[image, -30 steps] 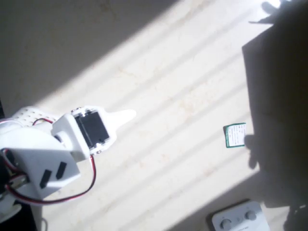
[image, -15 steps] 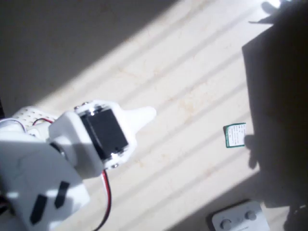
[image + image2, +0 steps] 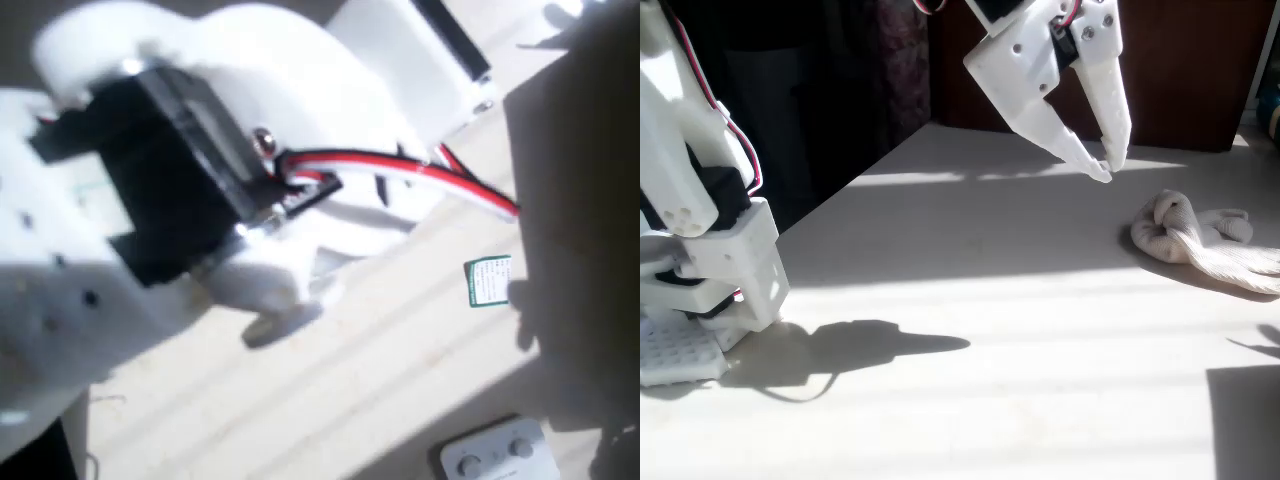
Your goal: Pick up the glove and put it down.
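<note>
- White arm point(image 3: 200, 170), blurred, looms over the pale surface point(image 3: 380, 380) in the overhead view; a green card point(image 3: 488, 281) lies to its right, a device point(image 3: 497, 452) at lower right.
- Fixed view: claw point(image 3: 1106, 170) hangs above the surface, tips nearly touching, holding nothing; glove point(image 3: 1200, 240) lies crumpled down to its right.

Beige knitted glove point(image 3: 1200, 240) lies crumpled on table at right, untouched.

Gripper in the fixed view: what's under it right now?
Under the gripper lies only bare, shaded table; its fingertips almost meet. The glove lies crumpled off to the right, not beneath it.
</note>
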`<state>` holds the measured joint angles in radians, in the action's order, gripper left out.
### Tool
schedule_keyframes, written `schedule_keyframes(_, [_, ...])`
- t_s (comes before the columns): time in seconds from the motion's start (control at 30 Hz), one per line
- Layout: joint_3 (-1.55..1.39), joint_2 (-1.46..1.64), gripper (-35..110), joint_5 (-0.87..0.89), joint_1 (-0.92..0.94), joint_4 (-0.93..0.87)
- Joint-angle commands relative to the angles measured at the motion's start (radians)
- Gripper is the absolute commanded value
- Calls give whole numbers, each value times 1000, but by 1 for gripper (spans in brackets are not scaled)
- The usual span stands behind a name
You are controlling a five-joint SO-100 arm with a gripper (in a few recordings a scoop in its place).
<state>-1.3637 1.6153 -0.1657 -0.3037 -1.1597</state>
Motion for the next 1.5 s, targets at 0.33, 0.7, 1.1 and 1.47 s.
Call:
schedule_keyframes(0.33, [583, -563, 1, 5, -190, 84])
schedule_keyframes(0.7, [787, -824, 1, 6, -268, 86])
schedule_keyframes(1.1, [836, -850, 15, 6, -264, 69])
schedule_keyframes(1.47, [842, -945, 26, 6, -258, 72])
